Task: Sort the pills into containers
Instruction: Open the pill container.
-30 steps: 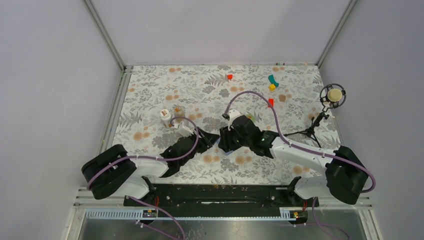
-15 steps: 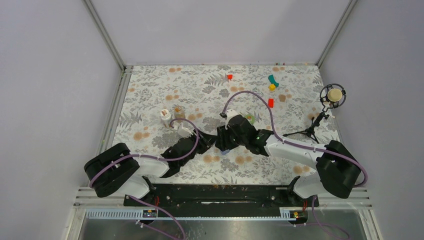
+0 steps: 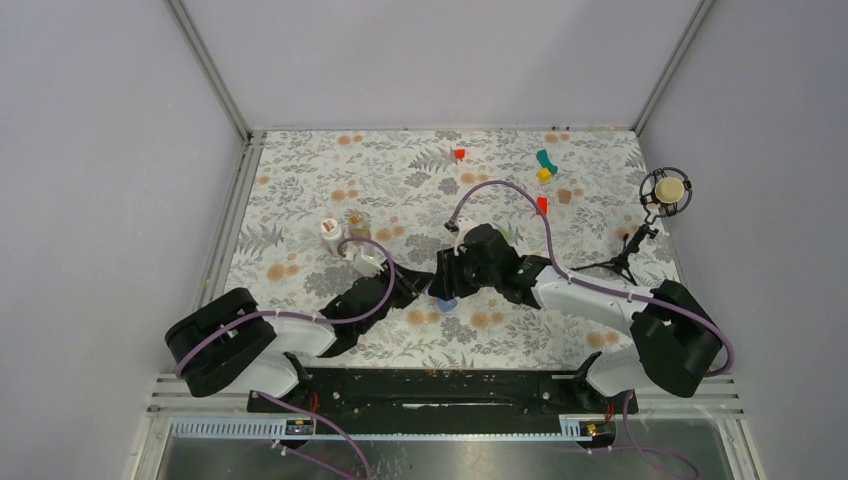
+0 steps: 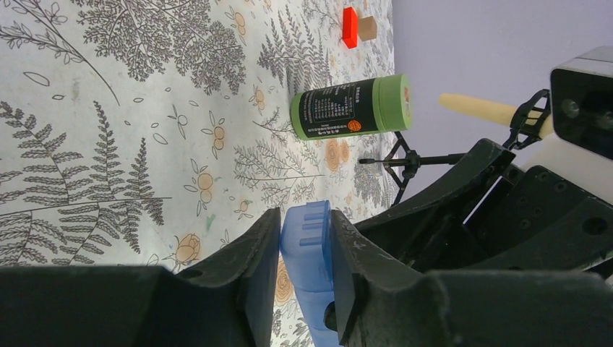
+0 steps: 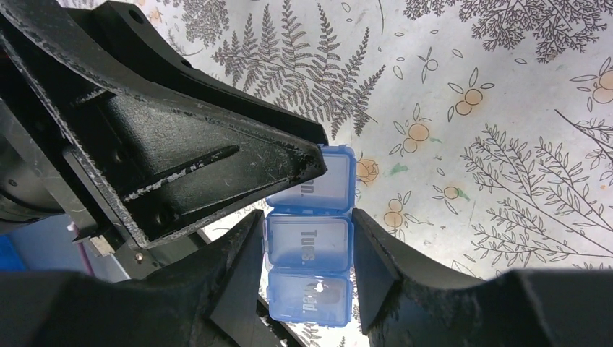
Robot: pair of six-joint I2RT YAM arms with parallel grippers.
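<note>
Blue pill box [image 5: 309, 244] is just 6 o'clock of the tabletop [image 3: 400, 170] centre in the top view, between both arms. Right wrist view: long axis runs 12 to 6 o'clock, a row of square compartments, lids shut, "Tues." in the middle. Contents can't be told through the plastic. Right hand [image 5: 307, 231] is clenched on the Tues. section from 9 and 3. Left hand [image 4: 305, 225] is clamped on the box's end. Green bottle [image 4: 352, 107] stands upright, cap toward 3 o'clock in the left wrist view.

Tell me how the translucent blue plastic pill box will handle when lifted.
The translucent blue plastic pill box is probably stiff: its row of compartments looks straight while both arms' jaws pinch it. Likely light, being thin-walled. Its smooth sides may slip.
</note>
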